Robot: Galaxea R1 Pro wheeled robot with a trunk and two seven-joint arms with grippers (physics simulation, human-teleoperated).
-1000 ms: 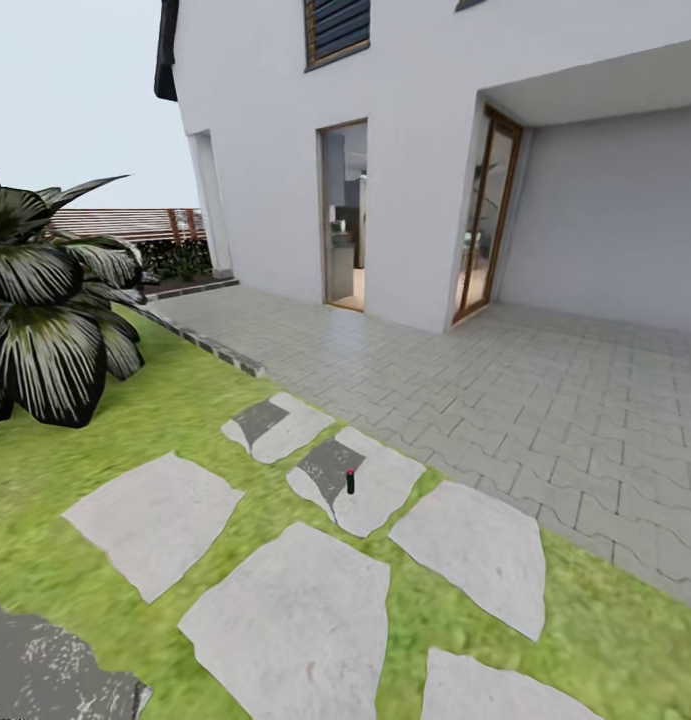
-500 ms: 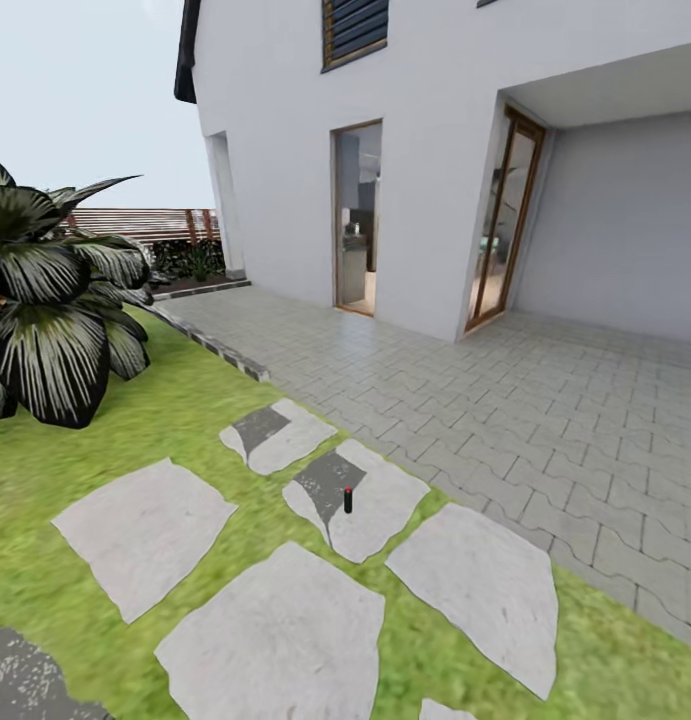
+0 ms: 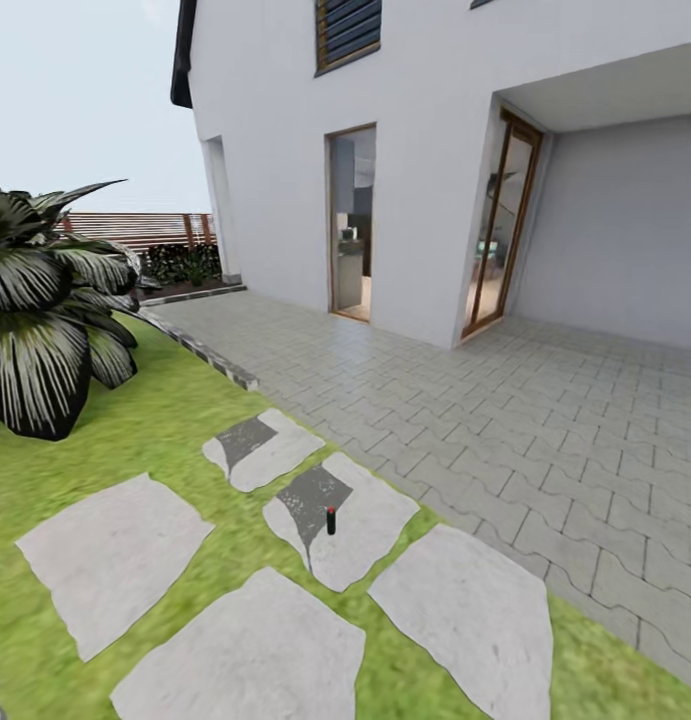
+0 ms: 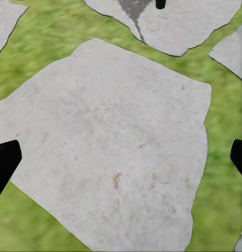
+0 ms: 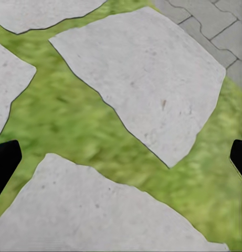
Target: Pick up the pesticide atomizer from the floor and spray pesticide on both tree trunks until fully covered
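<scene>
We are holding our left pincer [image 4: 121, 157] wide open and empty, its two dark fingertips [image 4: 5, 160] showing at the opposite edges of the left wrist view, and it is hanging over a large pale stepping stone [image 4: 110, 147] set in the lawn [image 4: 42, 47]. Our right pincer [image 5: 121, 157] is spread just as wide with nothing in it, hanging above a strip of grass between two more paving slabs [image 5: 147, 73]. Past the left pincer, the bottom of a small dark object [image 4: 160, 3] is standing on the neighbouring slab. In the head view we are seeing this as the pesticide atomizer [image 3: 331, 521], a little upright dark bottle with a red top, standing on a stepping stone [image 3: 360, 520] beside a darker patch of that stone, near the grey paved terrace [image 3: 505, 420]. Beyond it a white house [image 3: 415, 150] is rising with two open doorways, a striped-leaf plant [image 3: 45, 320] is growing on the lawn at our left, and a slatted wooden fence [image 3: 135, 228] is running behind it.
</scene>
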